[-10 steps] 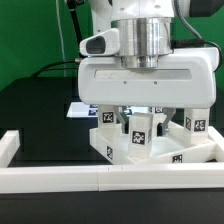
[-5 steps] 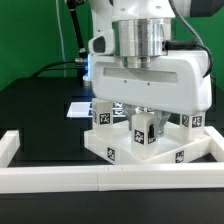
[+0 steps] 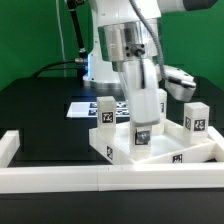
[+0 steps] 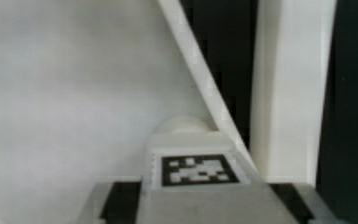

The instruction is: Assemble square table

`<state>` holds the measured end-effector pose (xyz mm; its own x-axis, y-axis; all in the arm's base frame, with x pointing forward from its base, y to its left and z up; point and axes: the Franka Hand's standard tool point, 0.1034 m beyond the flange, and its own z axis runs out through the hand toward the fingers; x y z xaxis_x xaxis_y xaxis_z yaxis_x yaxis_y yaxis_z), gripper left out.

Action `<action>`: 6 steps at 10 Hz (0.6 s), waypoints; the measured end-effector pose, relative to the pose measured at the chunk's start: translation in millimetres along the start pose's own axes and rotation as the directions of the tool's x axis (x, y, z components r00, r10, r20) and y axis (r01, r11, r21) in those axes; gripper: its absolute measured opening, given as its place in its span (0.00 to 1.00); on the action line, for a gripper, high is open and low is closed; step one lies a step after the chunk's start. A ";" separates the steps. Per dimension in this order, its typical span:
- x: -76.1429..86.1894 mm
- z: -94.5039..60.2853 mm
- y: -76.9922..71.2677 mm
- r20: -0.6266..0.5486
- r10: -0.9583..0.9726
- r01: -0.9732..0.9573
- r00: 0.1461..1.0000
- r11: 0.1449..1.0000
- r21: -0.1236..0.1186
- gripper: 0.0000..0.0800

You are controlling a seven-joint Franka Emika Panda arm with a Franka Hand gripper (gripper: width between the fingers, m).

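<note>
— What is lying on the black table [image 3: 40, 115]?

— The marker board [image 3: 82, 107] is lying flat at mid-table, partly hidden.

— And in front?

— A white wall [image 3: 60, 180] is running along the near edge, under a green backdrop [image 3: 25, 35].

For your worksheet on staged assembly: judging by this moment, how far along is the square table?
Done, it seems: three legs stand upright at the tabletop's other corners. In hand: the claw is closed on the fourth leg over the near side. Left: seating this leg.
</note>
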<state>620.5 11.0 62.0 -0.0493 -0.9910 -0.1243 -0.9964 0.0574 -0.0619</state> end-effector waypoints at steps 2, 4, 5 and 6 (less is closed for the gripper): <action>0.5 0.2 -0.9 0.006 0.203 -0.203 0.979 0.979 0.011 0.36; -0.6 0.6 -1.0 0.007 0.308 -0.308 0.951 0.951 0.019 0.36; -0.6 0.8 -1.0 0.009 0.394 -0.394 0.919 0.919 0.018 0.36; -0.7 1.0 -0.8 0.009 0.419 -0.419 0.908 0.908 0.018 0.36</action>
<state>621.5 11.7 61.2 -0.4618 -0.8746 -0.1480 -0.8826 0.4697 -0.0215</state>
